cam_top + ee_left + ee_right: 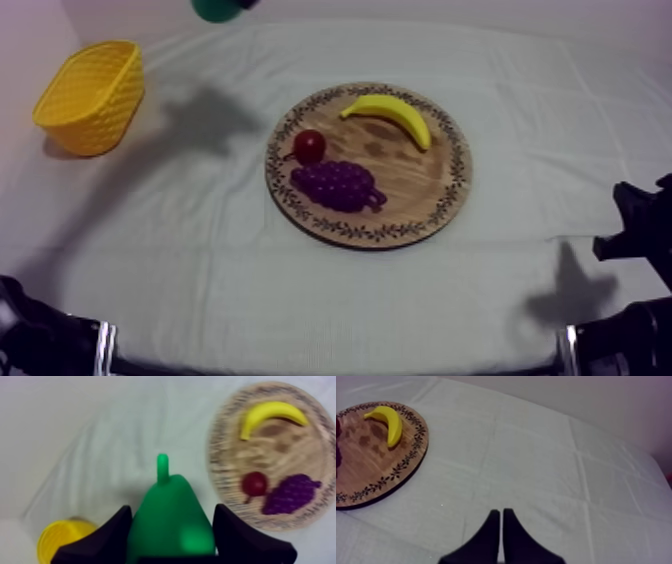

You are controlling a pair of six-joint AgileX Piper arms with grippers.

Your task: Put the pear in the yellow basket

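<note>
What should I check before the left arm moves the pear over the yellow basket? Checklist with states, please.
1. Grip: left gripper shut on the pear: ok.
2. Lift: pear clear of the wooden board: ok.
3. Target: yellow basket upright, mouth open: ok.
4. Alignment: pear above the basket: not ok, the basket sits off to one side.
5. Other arm: right gripper shut on nothing, away from the basket: ok.
6. Board: banana, grapes and small red fruit lie on it: ok.
</note>
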